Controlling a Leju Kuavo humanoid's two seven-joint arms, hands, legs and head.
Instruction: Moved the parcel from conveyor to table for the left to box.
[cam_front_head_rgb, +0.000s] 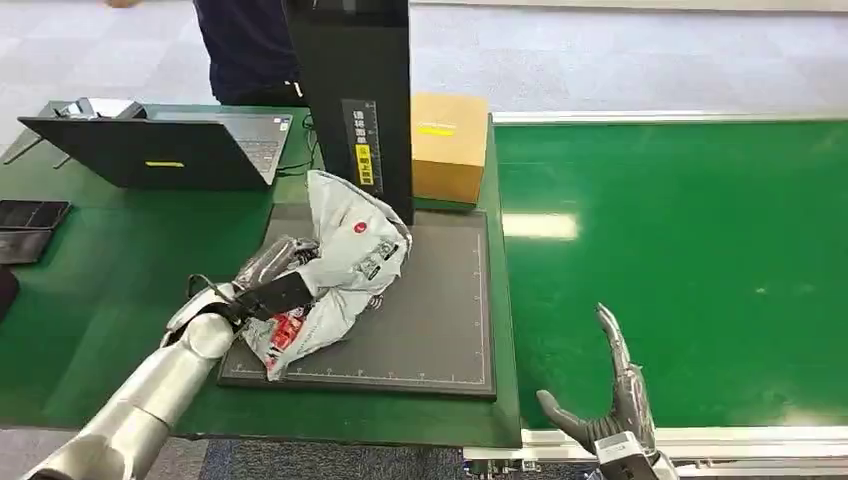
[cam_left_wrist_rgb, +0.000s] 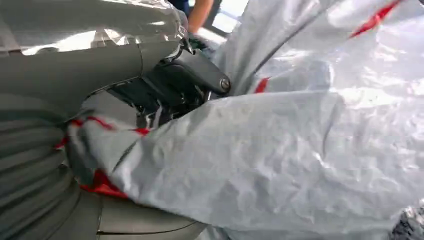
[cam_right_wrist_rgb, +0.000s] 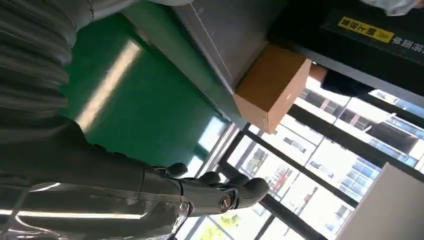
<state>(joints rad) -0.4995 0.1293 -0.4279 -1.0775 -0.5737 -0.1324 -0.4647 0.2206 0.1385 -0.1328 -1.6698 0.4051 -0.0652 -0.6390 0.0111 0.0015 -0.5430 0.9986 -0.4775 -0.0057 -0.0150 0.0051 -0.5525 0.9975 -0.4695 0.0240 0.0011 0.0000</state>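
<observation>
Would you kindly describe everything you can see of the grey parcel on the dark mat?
The parcel is a soft, crumpled light-grey plastic mailer bag with red markings, a round red logo and a small dark label. It lies bunched and partly lifted on the dark gridded mat on the green table, just in front of the black upright stand. The left robot hand grips its lower left side; the left wrist view shows wrinkled film folded over the fingers.

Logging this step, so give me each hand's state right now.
Left hand: holding the crumpled grey plastic parcel bag with red markings on the dark mat.
Right hand: open, empty, over the green conveyor belt.
</observation>
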